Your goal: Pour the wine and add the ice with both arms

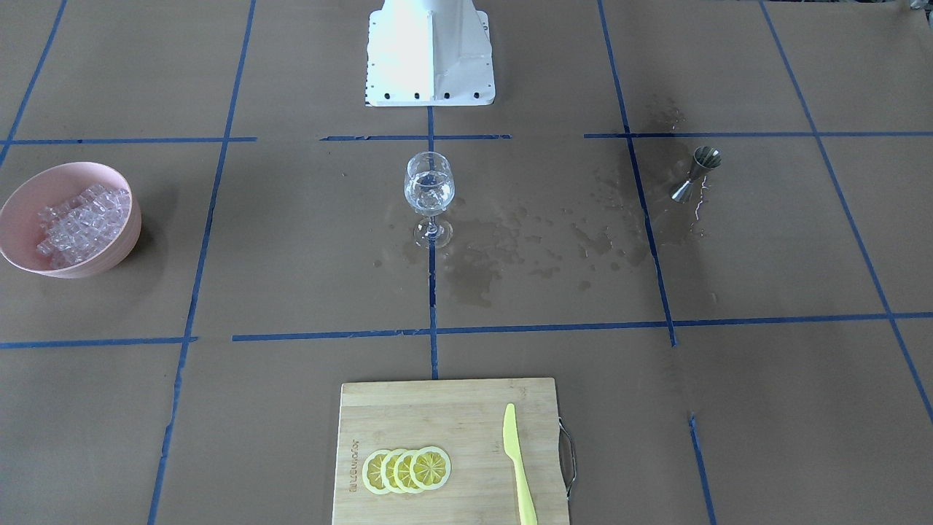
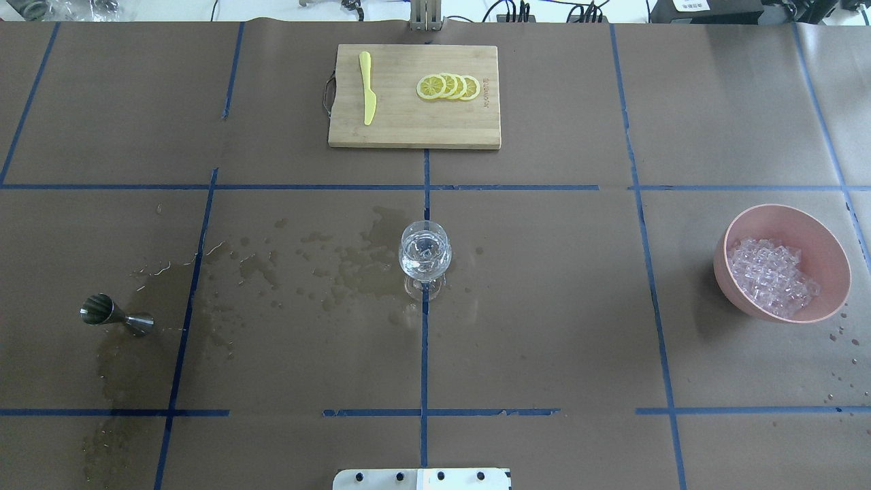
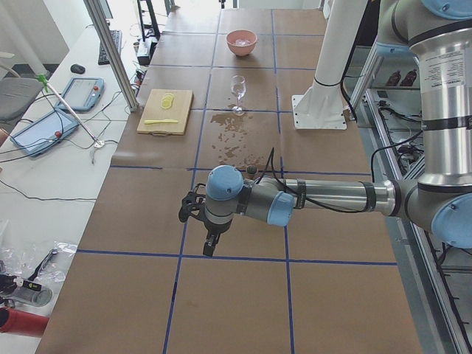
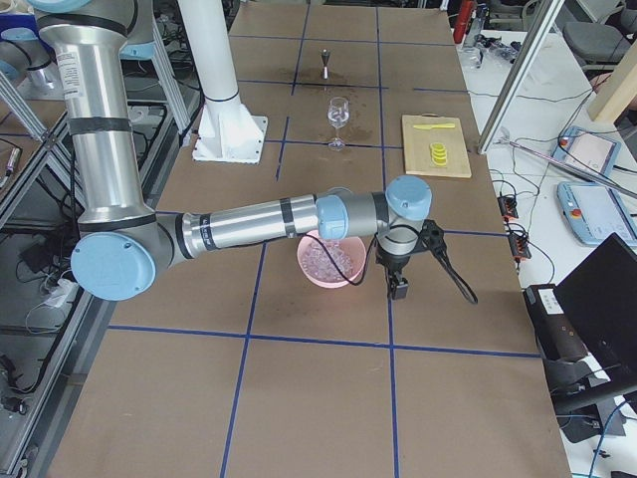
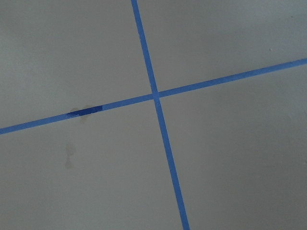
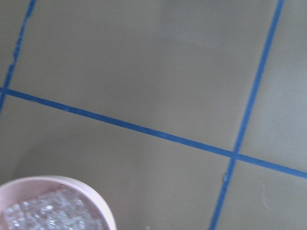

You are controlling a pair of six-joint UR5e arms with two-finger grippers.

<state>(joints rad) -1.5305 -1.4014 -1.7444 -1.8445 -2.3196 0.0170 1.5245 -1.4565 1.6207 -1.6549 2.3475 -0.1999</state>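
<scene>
Well, I cannot tell whether the left gripper (image 3: pixel 210 242) or right gripper (image 4: pixel 398 287) is parted. The right hangs near the pink bowl (image 2: pixel 827 239) of ice (image 2: pixel 769 275), seemingly ready to fetch cubes. The wine (image 1: pixel 428 193) sits in the central glass (image 2: pixel 424 255).

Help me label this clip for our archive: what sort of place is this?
Most likely a robotics lab, not a bar: the table is papered brown and gridded with blue tape, the left arm and right arm reach over it, and tablets lie on a side bench.
</scene>
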